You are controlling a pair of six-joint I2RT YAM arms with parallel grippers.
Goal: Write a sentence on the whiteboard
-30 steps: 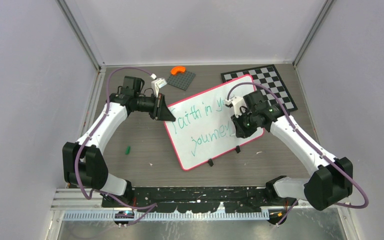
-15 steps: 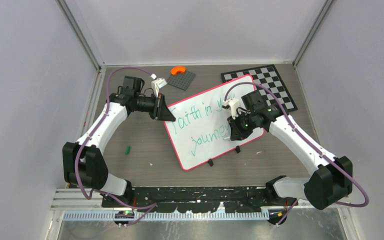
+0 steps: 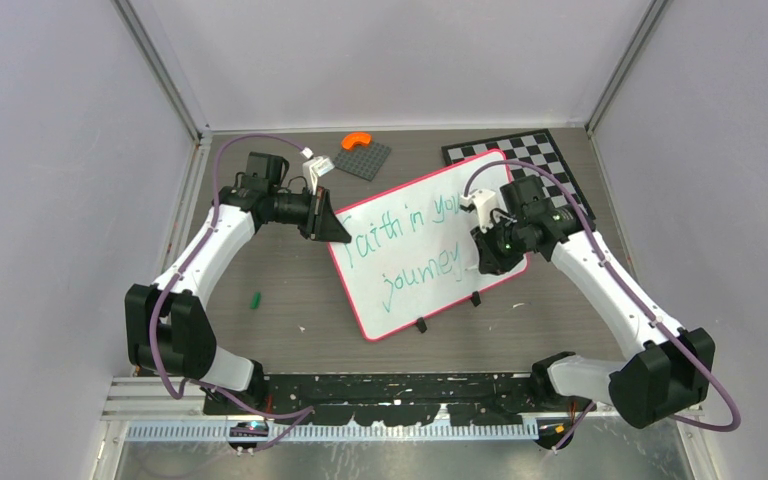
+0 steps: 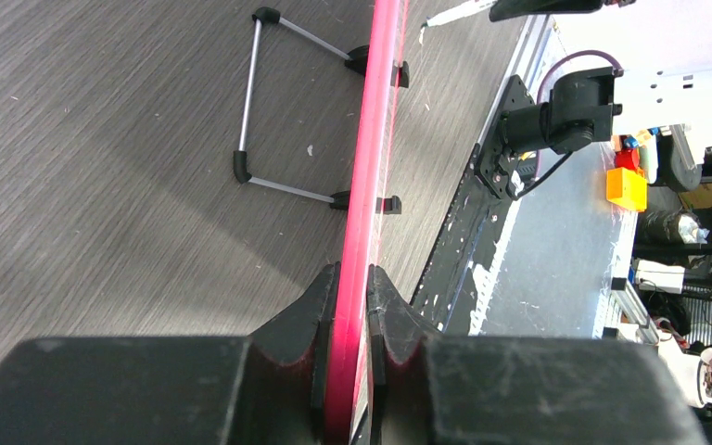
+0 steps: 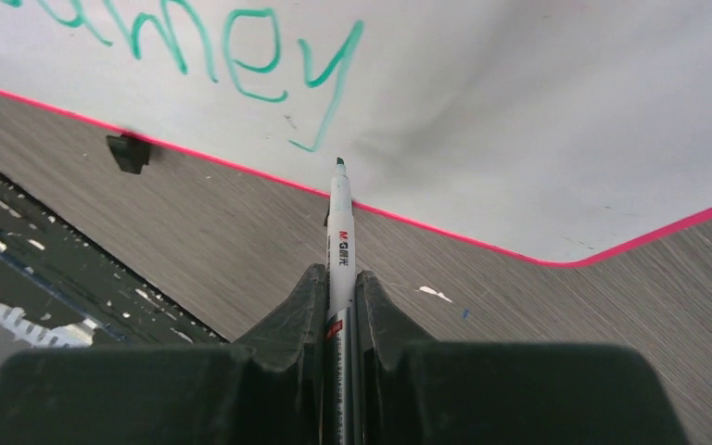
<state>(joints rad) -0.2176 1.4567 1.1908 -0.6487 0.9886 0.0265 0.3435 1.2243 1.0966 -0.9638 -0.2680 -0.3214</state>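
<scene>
The whiteboard (image 3: pixel 410 303) stands tilted mid-table, its left edge clenched in the left gripper (image 4: pixel 352 311). The right gripper (image 5: pixel 339 283) grasps the marker (image 5: pixel 339 222), tip close beside the sentence (image 3: pixel 422 270). The full stop probably needs one light, short touch right of "journey".

Checkered board (image 3: pixel 552 160) at far right; orange arc (image 3: pixel 357 141) on grey plate (image 3: pixel 368 162); small green bit (image 3: pixel 256 298) lies apart.
</scene>
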